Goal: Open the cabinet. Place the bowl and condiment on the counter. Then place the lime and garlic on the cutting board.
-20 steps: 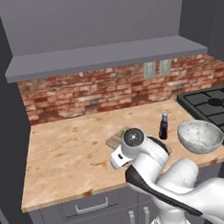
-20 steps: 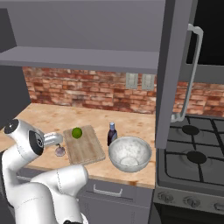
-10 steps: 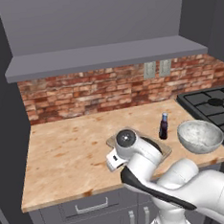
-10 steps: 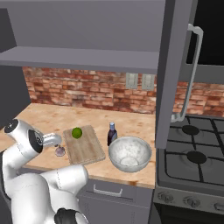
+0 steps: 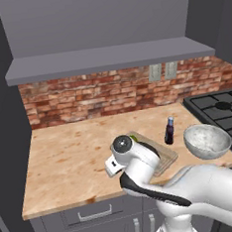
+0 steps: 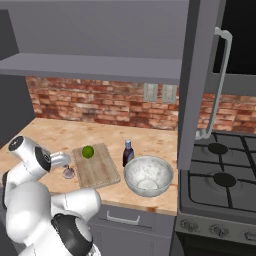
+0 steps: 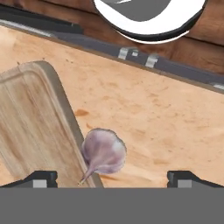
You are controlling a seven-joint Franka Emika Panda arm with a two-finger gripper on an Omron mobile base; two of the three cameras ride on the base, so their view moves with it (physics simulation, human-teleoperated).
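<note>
Gripper (image 7: 111, 177) fingers stand spread wide apart, holding nothing, with the garlic (image 7: 103, 153) lying on the counter (image 7: 153, 113) roughly between them, closer to the finger on the board's side. The bulb rests just off the cutting board (image 7: 30, 118), touching or nearly touching its edge, stem tip pointing at the board's corner. From the right base view the garlic (image 6: 68, 173) sits beside the board (image 6: 97, 167), on the side away from the bowl (image 6: 148, 174) and condiment bottle (image 6: 128, 153), both already on the counter; the lime (image 6: 88, 151) is on the board; the cabinet door (image 6: 200, 80) hangs open.

The step in hand looks like picking up the garlic to move it onto the board. To do it well, I would centre the hand over the bulb's fat body rather than its stem, shift slightly toward the board so both fingers clear it, then descend low enough to close around the widest part. One finger may strike the board's raised edge, so rotating the hand to close along that edge seems safer. Grip gently; round bulbs roll.
</note>
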